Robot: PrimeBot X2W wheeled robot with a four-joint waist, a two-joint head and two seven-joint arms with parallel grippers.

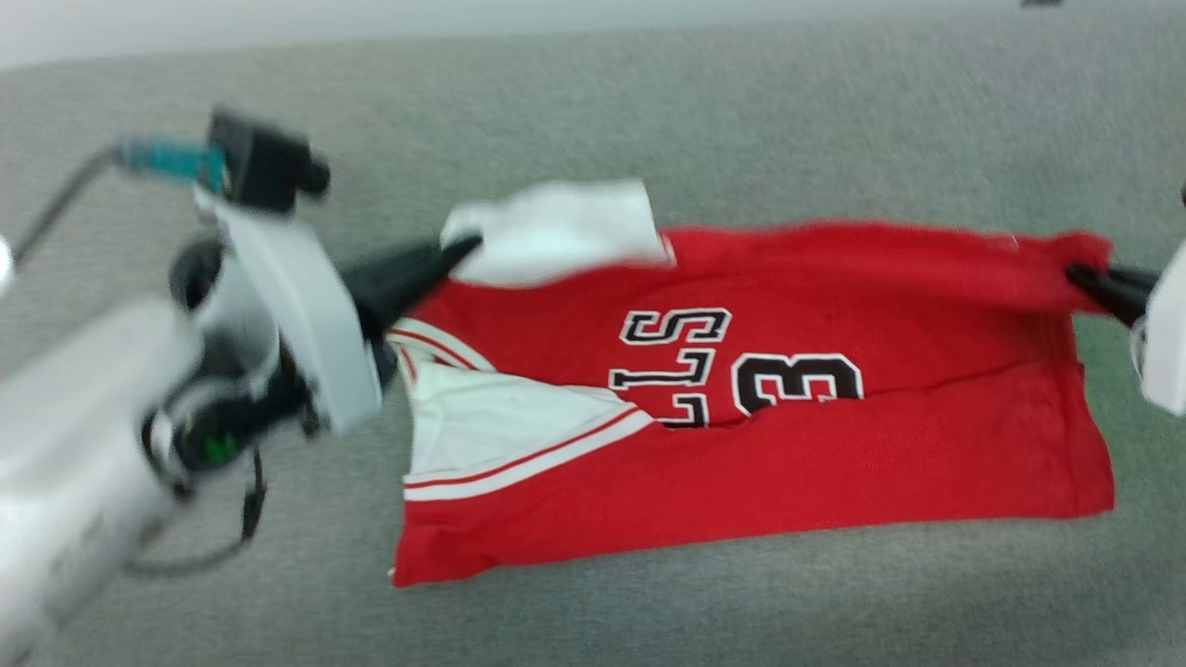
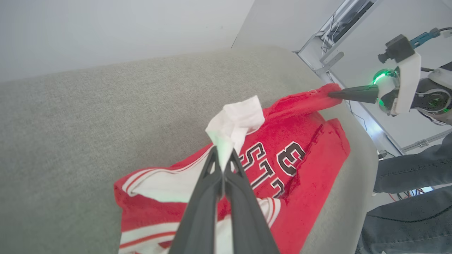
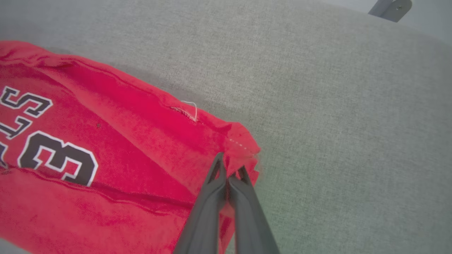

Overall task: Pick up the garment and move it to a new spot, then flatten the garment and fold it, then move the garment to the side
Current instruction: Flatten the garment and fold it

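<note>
The garment (image 1: 834, 445), a red jersey with white sleeve panels and dark lettering, is stretched sideways over a grey cushioned surface (image 1: 649, 120). My left gripper (image 1: 459, 252) is shut on the white sleeve at its left end; in the left wrist view the same gripper (image 2: 223, 155) pinches white cloth of the garment (image 2: 303, 176). My right gripper (image 1: 1075, 274) is shut on the red corner at its right end, and the right wrist view shows this gripper (image 3: 231, 167) clamped on that corner of the garment (image 3: 116, 141). The far edge is lifted between both grips.
The grey cushion runs wide around the jersey, with its rounded edge (image 2: 356, 183) at the right of the left wrist view. Beyond that edge are a person's legs in dark trousers (image 2: 409, 197) and a white wall with a metal frame (image 2: 332, 60).
</note>
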